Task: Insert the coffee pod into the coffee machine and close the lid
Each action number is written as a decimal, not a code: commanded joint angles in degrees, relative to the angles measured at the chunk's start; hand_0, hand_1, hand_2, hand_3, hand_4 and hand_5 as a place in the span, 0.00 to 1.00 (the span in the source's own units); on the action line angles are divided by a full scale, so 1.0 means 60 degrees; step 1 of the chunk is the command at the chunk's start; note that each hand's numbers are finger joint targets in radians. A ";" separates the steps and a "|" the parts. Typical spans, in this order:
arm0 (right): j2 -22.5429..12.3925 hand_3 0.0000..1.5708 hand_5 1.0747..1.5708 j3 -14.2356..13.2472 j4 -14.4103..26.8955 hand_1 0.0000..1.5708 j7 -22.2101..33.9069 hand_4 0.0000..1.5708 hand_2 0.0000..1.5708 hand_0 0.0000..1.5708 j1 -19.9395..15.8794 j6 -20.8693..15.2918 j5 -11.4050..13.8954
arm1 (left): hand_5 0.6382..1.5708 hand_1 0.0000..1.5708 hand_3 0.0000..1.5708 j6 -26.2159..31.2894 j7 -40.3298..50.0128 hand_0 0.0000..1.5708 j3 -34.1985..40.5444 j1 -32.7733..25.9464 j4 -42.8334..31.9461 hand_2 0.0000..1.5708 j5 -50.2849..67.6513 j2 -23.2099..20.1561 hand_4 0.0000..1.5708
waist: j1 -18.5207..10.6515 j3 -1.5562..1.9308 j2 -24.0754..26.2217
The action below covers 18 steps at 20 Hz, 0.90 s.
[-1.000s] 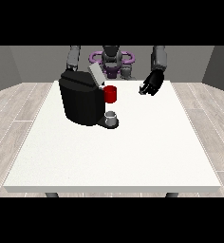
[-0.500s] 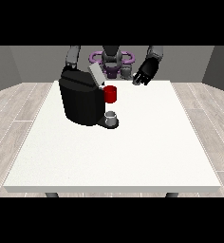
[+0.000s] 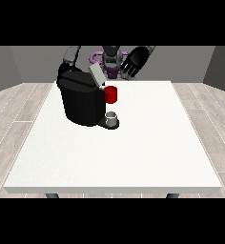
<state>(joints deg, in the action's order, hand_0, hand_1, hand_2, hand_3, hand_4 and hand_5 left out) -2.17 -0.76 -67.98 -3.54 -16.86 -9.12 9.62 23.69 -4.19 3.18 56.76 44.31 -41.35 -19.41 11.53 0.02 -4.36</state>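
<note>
Grey walls and a pale plank floor (image 3: 19,102) surround a large white bench (image 3: 119,157).

Hand at the view's right (image 3: 135,62): black, raised above the far edge of the bench, well apart from every item on it. Back of the hand faces the camera; fingers (image 3: 128,71) point downward, spread and only slightly bent, what they hold, if anything, cannot be made out. Its arm (image 3: 149,48) runs up and out toward the view's right.

Hand at the view's left: partly hidden behind the coffee machine. State of its fingers cannot be told. Its grey arm and part of its black hand show, coming down behind the machine's top.

Robot torso (image 3: 110,59): grey with purple parts, behind the far edge of the bench, between the two arms.

Coffee machine (image 3: 82,97): black, bulky body, standing upright on the bench near the far left corner. Lid (image 3: 97,75): light grey flap, tilted up and open at the machine's top on the side toward the bench's middle.

Red thing at the machine (image 3: 111,94): cylindrical, just beside the machine's body under the raised lid, above the machine's base plate.

Grey thing (image 3: 112,117): small, round-topped, sitting on the dark base plate (image 3: 105,124) at the machine's foot, directly below the red thing. Whether it is the coffee pod cannot be told.

Coffee pod: not plainly identifiable anywhere on the bench or in either hand.

Bench legs (image 3: 51,195): dark, showing below the near edge.
</note>
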 commanded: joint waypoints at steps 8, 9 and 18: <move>-0.0455 0.00 1.00 -0.0285 -0.0748 0.00 0.0942 0.17 0.00 0.00 -0.1262 0.0131 -0.0117 | 1.00 0.78 0.80 0.0517 0.0534 0.78 0.0704 0.1920 -0.0538 0.81 0.0082 -0.1002 0.31 | 0.0774 -0.0002 -0.1022; -0.0385 0.00 1.00 -0.0396 -0.0742 0.00 0.0841 0.11 0.00 0.00 -0.1322 0.0087 -0.0246 | 1.00 0.79 0.80 0.0415 0.0657 0.79 0.0762 0.2034 -0.0563 0.83 0.0142 -0.0811 0.31 | 0.0860 -0.0001 -0.1136; -0.0126 0.00 1.00 -0.0170 -0.1095 0.00 0.0746 0.06 0.00 0.00 -0.1708 -0.0364 0.0086 | 1.00 0.77 0.79 -0.0011 -0.0076 0.77 0.0737 0.2257 -0.0898 0.81 -0.0129 -0.1198 0.30 | 0.0992 -0.0003 -0.2171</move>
<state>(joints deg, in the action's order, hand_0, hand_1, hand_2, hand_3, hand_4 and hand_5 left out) -3.45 -1.96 -73.10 -0.19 -24.70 -10.01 9.55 24.78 -3.31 7.51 69.40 40.04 -41.36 -25.46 16.98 0.02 -14.81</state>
